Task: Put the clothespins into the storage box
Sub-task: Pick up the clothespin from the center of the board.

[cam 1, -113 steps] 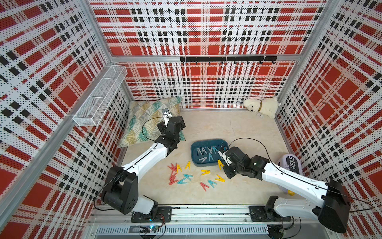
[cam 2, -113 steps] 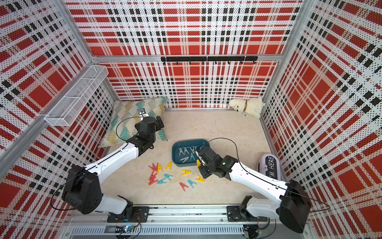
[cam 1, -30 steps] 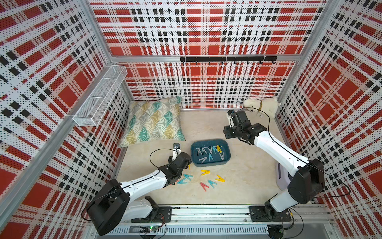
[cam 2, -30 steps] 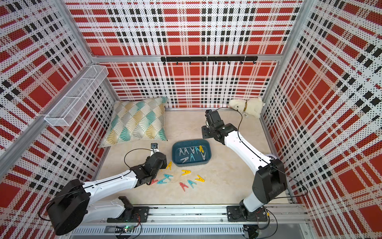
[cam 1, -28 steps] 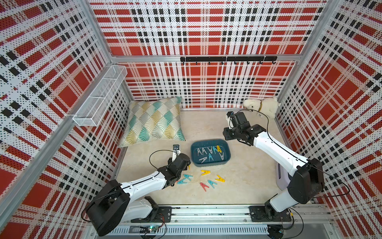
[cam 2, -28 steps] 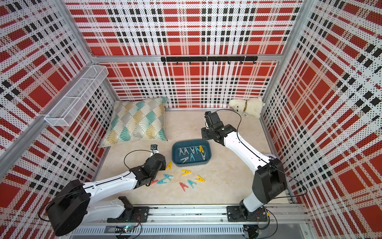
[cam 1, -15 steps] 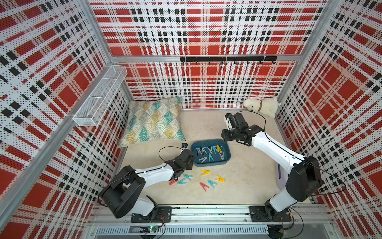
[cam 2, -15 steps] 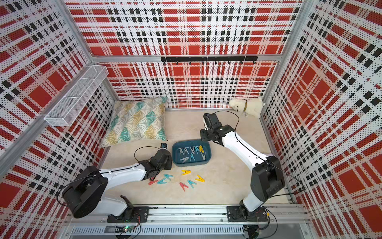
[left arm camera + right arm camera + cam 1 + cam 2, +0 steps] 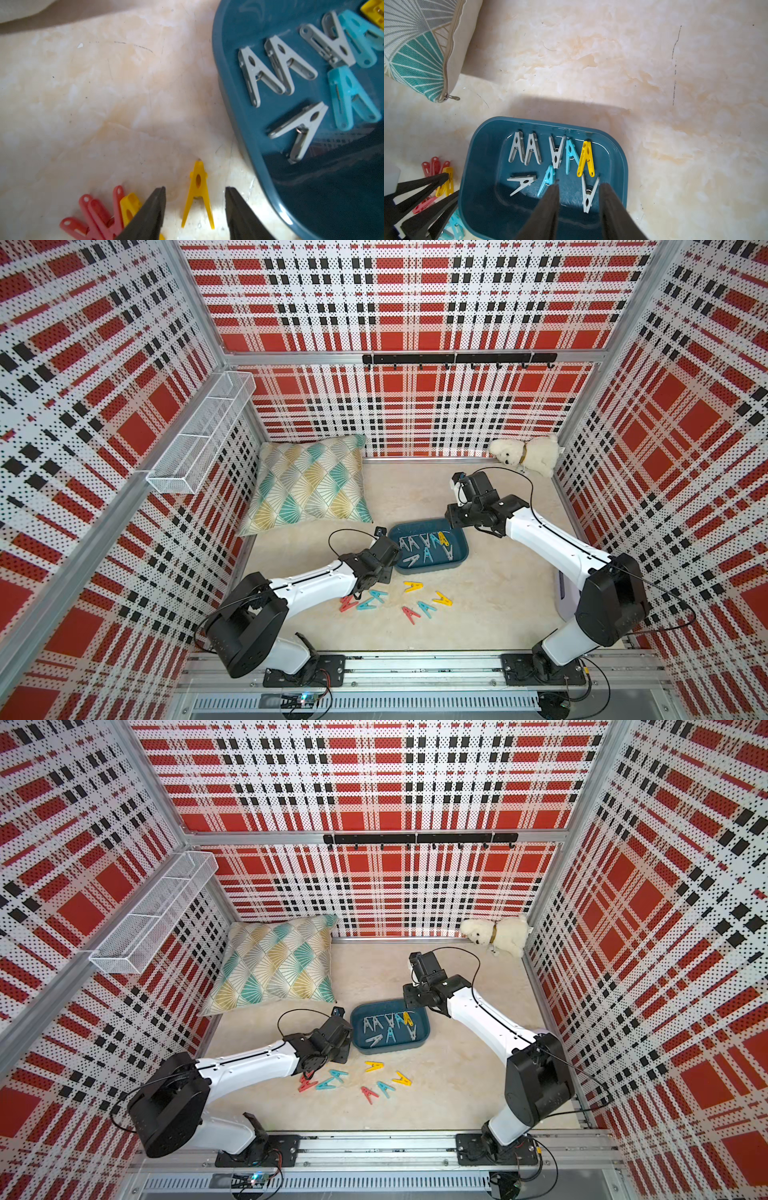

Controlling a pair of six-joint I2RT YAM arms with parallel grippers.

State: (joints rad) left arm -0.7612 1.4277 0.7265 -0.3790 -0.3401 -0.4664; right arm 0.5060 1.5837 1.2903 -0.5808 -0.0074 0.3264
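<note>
**Open bench behind the box, tight quarters at its front corner**

The bench lies bare between the storage box, the pillow and the plush dog. In front of the box, loose clothespins scatter with narrow gaps between them. The left claw stands spread astride a yellow clothespin, with a red-and-yellow pile just beside one finger and the box wall near the other. The right claw hangs spread above the box, where part of the floor is bare.
</note>
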